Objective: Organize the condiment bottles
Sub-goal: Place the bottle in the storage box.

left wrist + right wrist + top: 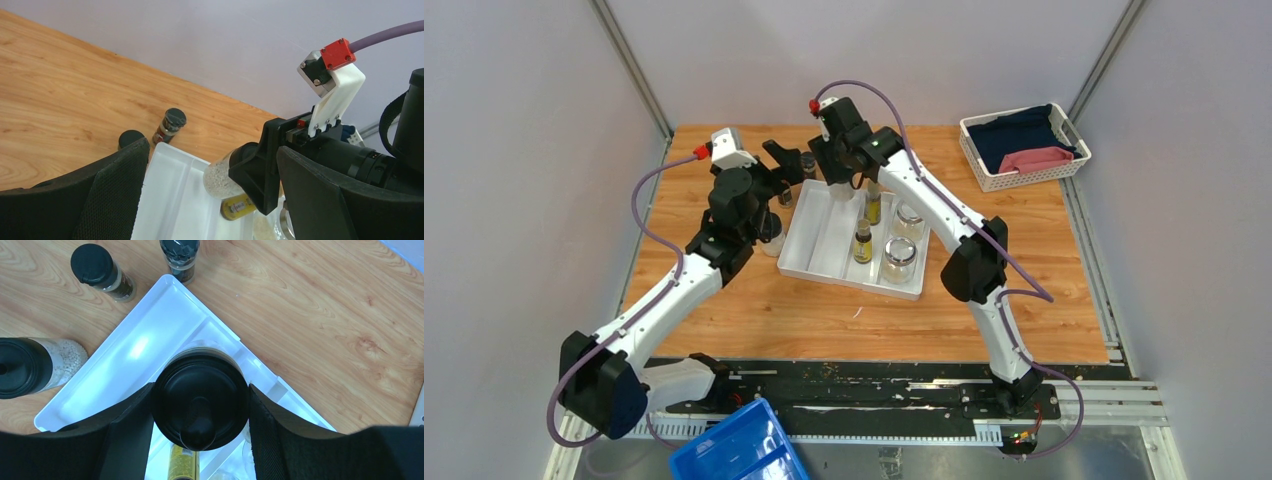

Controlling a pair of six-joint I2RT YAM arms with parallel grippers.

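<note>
hovering over white tray (131, 351) — right pincer (200, 412) clenched on black-lidded jar (200, 390); left pincer (214, 152) spread wide

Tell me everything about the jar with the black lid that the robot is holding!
The jar is clear and filled with small white grains. Its round black lid has a flip tab on top. The right gripper pinches it from both sides, black fingers against the lid's edge. It is over the far end of the white tray; its bottom is clear of the tray.
</note>
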